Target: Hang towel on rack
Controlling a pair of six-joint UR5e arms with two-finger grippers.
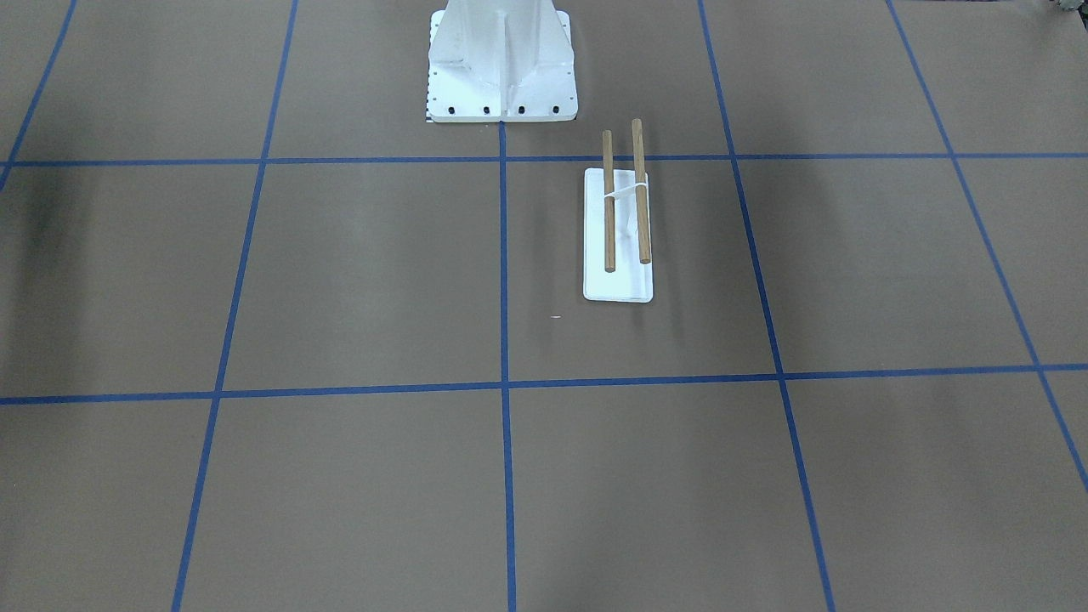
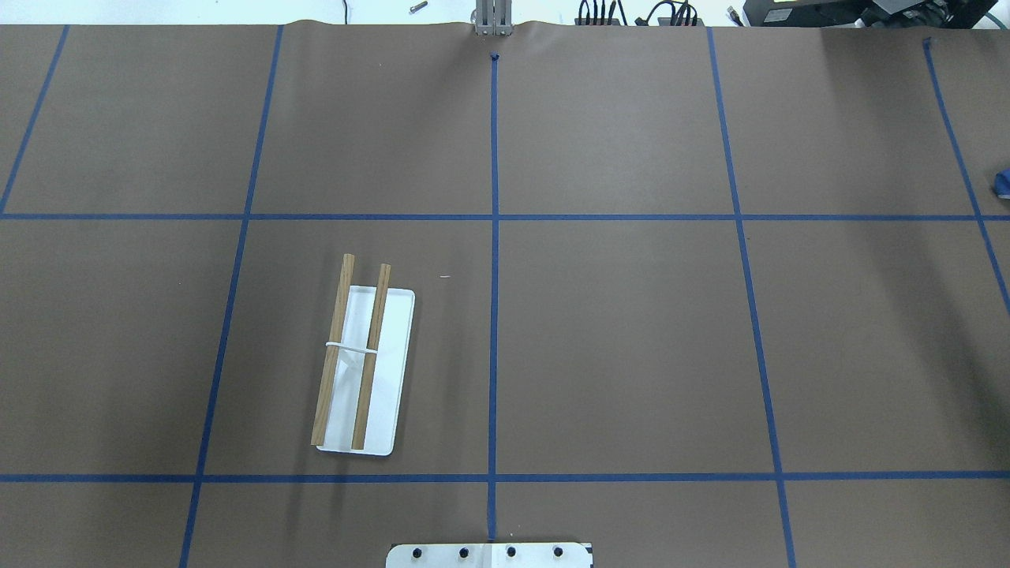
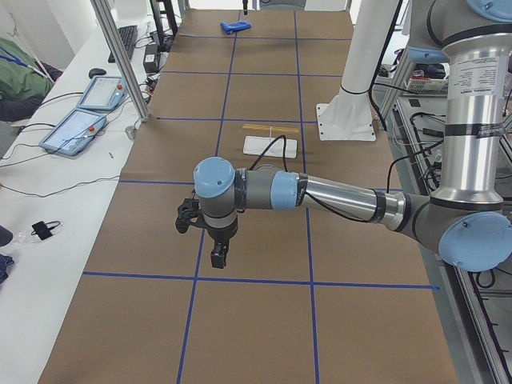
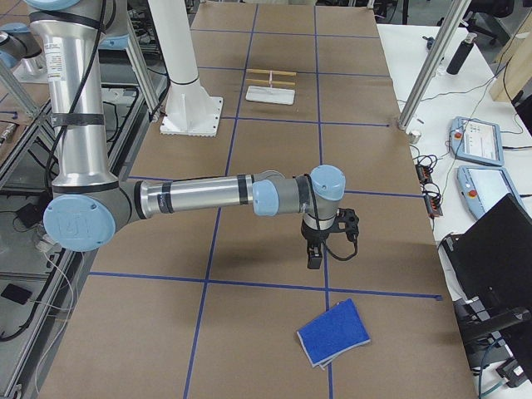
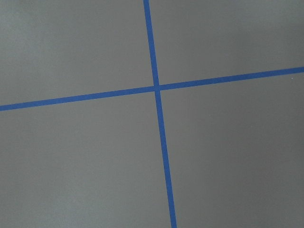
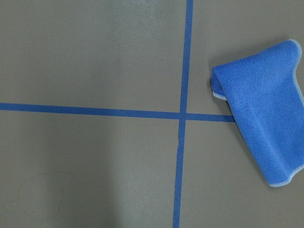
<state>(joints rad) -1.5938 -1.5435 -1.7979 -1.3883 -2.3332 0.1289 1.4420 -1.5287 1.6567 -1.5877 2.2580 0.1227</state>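
The rack [image 2: 390, 371] stands on the brown table left of centre, a white base with two wooden rods [image 2: 331, 355]; it also shows in the front-facing view [image 1: 618, 285] and far off in both side views [image 3: 270, 146] [image 4: 270, 94]. The blue towel [image 4: 334, 332] lies folded flat on the table at the robot's far right, and shows in the right wrist view [image 6: 263, 109]. My right gripper [image 4: 316, 253] hangs above the table just short of the towel. My left gripper [image 3: 218, 256] hangs over the table's left end, far from the rack. I cannot tell whether either is open.
The big white bolted pedestal [image 1: 501, 68] stands behind the rack. Blue tape lines [image 5: 156, 88] grid the table. Aluminium posts [image 4: 424, 75] and teach pendants [image 3: 80, 128] line the operators' side.
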